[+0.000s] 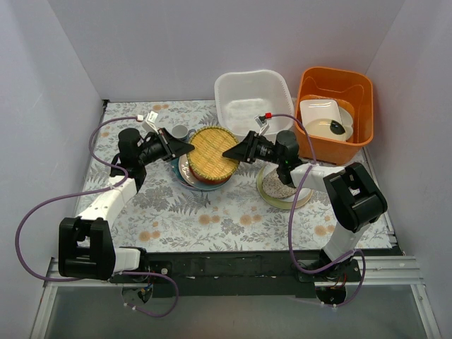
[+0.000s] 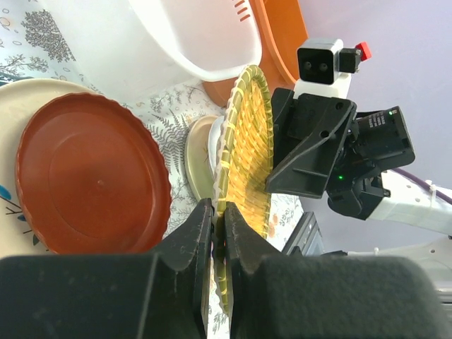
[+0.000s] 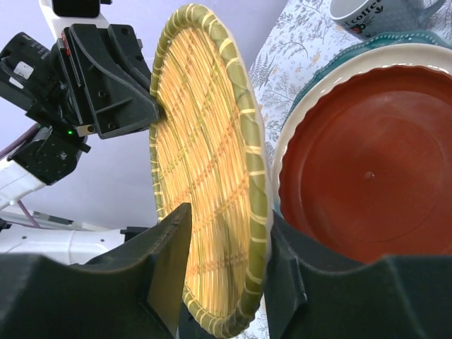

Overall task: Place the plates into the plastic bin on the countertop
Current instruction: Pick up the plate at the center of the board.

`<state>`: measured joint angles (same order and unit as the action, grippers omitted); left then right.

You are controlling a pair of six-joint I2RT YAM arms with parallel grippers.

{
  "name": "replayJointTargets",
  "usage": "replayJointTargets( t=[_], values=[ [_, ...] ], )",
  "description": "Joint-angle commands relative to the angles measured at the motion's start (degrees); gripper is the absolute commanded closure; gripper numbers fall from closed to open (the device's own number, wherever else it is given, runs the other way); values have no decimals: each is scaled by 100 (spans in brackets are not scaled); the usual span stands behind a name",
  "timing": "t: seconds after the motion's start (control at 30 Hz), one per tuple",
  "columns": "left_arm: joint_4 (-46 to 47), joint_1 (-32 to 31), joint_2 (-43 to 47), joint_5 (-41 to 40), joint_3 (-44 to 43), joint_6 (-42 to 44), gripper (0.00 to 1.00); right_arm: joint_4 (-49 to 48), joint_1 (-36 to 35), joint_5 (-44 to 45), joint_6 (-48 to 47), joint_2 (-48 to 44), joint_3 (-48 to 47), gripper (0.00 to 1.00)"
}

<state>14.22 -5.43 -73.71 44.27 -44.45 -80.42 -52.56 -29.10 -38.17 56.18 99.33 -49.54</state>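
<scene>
Left wrist shows our left gripper (image 2: pixel 217 213) pinching the rim of the yellow woven plate (image 2: pixel 248 141), right gripper (image 3: pixel 227 229) spread astride the opposite rim; we judge it light, stiff, best held by its edge.

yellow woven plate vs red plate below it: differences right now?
Pose: the yellow woven round plate is lifted, pinched at its rim by the left gripper, with the right gripper open around the opposite edge. The glossy red round plate lies flat on a cream plate.
Surface: yellow is basket-textured, red smooth with a fluted rim.
Both round, similar size.
</scene>
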Motion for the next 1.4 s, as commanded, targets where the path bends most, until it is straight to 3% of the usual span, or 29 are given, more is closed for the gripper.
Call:
replayJointTargets(
  t=[0.0, 0.07, 0.2, 0.3, 0.67, 0.93, 1.07, 1.3, 1.37],
  values=[
    [354, 7, 129, 187, 41, -114, 100, -633, 19, -226, 191, -150, 128, 56],
    [354, 7, 120, 178, 59, -123, 100, -633, 19, -191, 130, -212, 172, 61],
    [362, 7, 120, 152, 59, -123, 100, -616, 19, -304, 59, -230, 120, 89],
    [362, 7, 120, 169, 50, -96, 100, -633, 19, -349, 68, -221, 102, 99],
    [-314, 7, 103, -173, -196, 378, 99, 482, 19, -138, -740, -660, -117, 99],
    [-779, 7, 68, -533, -345, 642, 64, 1422, 19, 91, -1399, -994, -407, 99],
    [-886, 7, 32, -639, -398, 729, 35, 1818, 19, 117, -1540, -1047, -592, 99],
    [-1175, 16, 6, -893, -539, 931, 2, 2082, 19, 161, -1619, -1065, -759, 99],
    [-1281, 7, 15, -955, -583, 993, 2, 2196, 19, 178, -1663, -1065, -838, 99]
  ],
)
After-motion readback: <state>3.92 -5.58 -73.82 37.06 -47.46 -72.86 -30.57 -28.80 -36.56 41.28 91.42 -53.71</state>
